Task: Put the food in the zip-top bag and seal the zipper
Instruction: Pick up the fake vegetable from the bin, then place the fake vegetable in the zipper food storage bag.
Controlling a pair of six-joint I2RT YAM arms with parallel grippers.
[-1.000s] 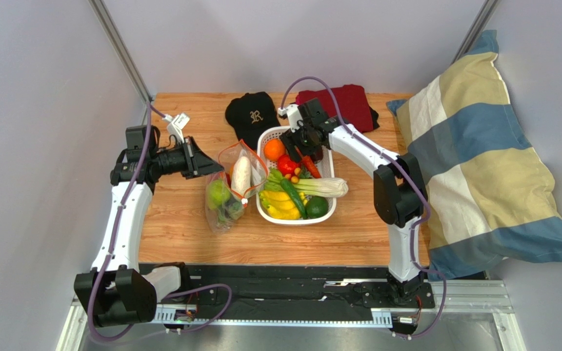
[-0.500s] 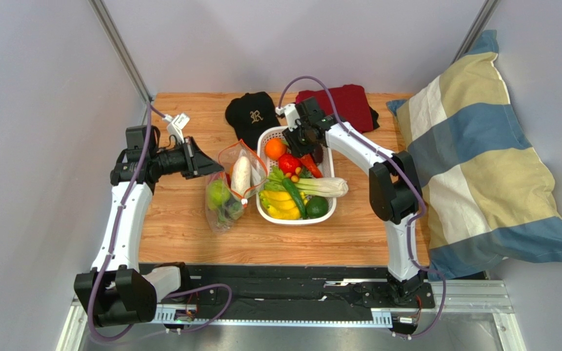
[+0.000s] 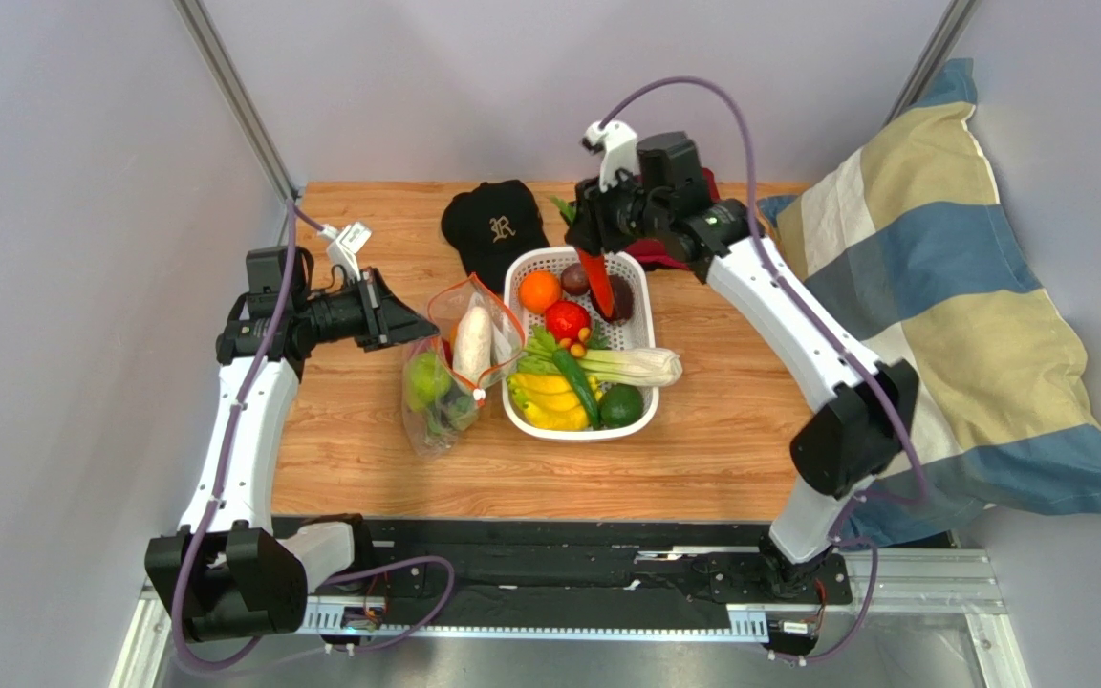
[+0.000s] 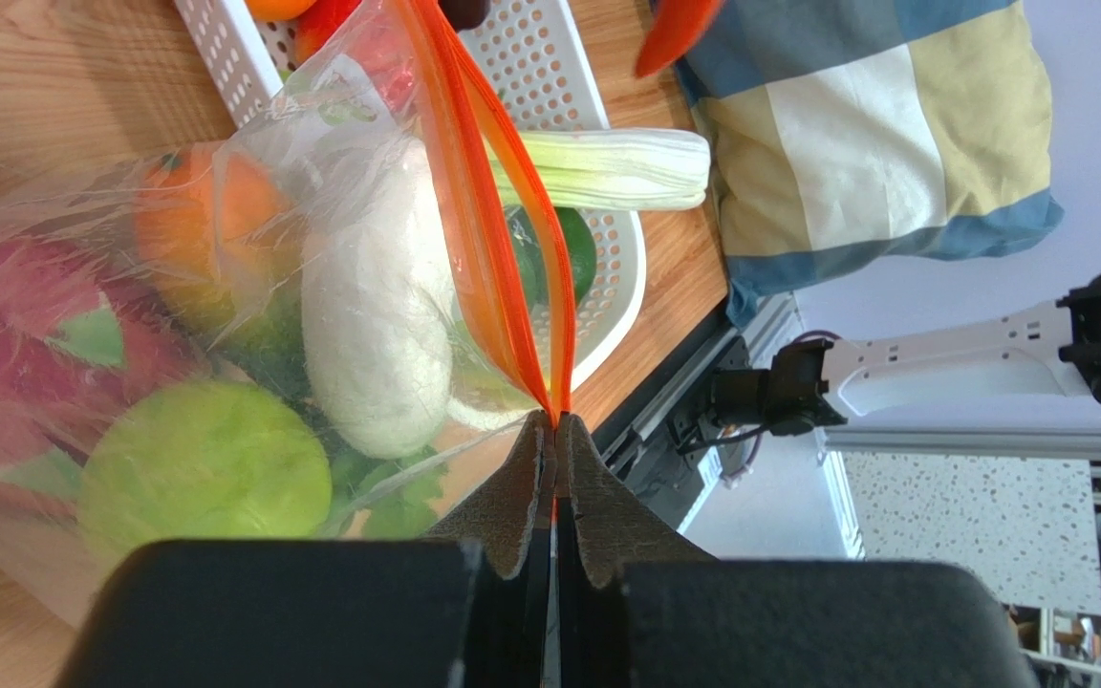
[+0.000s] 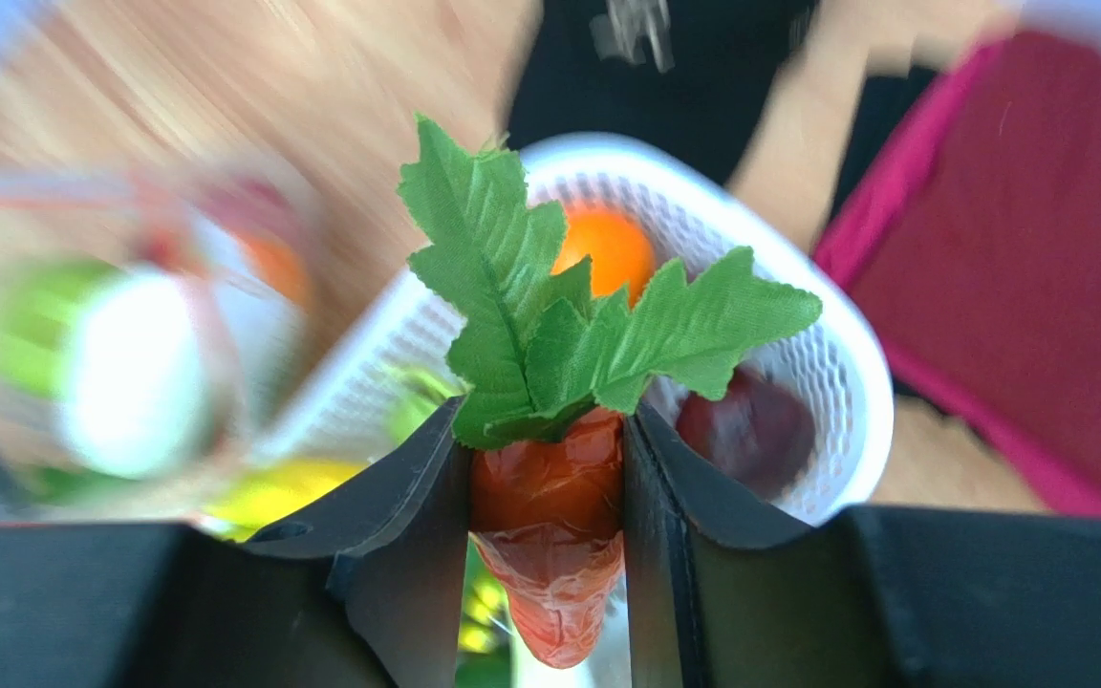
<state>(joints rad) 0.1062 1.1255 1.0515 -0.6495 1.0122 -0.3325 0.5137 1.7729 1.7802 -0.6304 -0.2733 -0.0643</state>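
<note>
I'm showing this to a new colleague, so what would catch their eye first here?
The right gripper clamps an orange carrot with bright green leaves over the white basket at mid-table. Left of that, the left gripper pinches the orange zipper of the fruit-filled zip-top bag. A big striped pillow fills the right side.

"What can't you make out from the right wrist?"

"Everything behind the carrot (image 5: 549,502) is smeared. The zip-top bag (image 5: 126,344) at the left is only blots of colour, and the black cap (image 5: 643,72) at the top is a smudge."

"And from the left wrist?"

"The white basket (image 4: 564,79) runs off the top edge, the pink dragon fruit (image 4: 4,308) off the left."
</note>
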